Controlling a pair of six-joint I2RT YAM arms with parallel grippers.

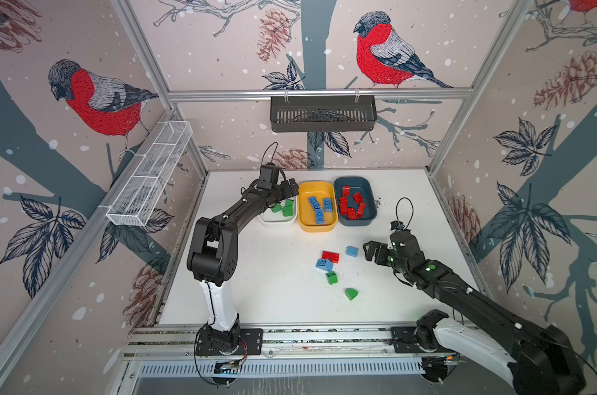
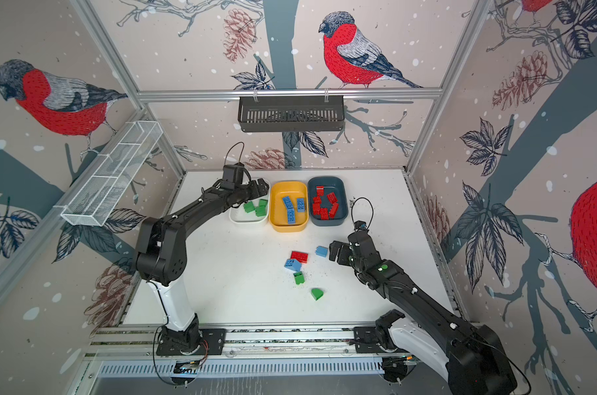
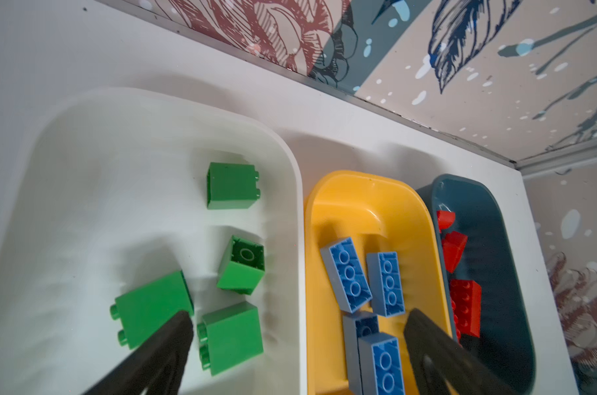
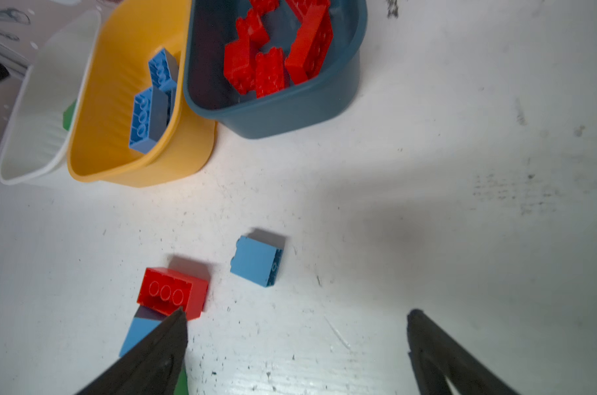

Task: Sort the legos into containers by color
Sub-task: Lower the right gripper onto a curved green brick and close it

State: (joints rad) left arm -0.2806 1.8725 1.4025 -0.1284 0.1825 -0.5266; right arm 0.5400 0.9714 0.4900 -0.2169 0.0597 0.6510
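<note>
Three containers stand in a row at the back: a white one (image 1: 278, 222) with several green legos (image 3: 232, 186), a yellow one (image 1: 317, 227) with several blue legos (image 3: 346, 273), and a teal one (image 1: 357, 222) with several red legos (image 4: 269, 68). My left gripper (image 3: 299, 318) hangs open and empty over the white and yellow rims. Loose on the table lie a red brick (image 4: 172, 292), a light blue square (image 4: 256, 261), a blue brick (image 1: 324, 264) and two green ones (image 1: 331, 277) (image 1: 351, 293). My right gripper (image 4: 297, 313) is open just right of the light blue square, holding nothing.
A black slotted basket (image 1: 322, 114) hangs on the back wall and a white wire-mesh basket (image 1: 150, 174) on the left wall. Walls enclose the white table (image 1: 256, 290) on three sides. A metal rail (image 1: 307, 337) runs along the front edge.
</note>
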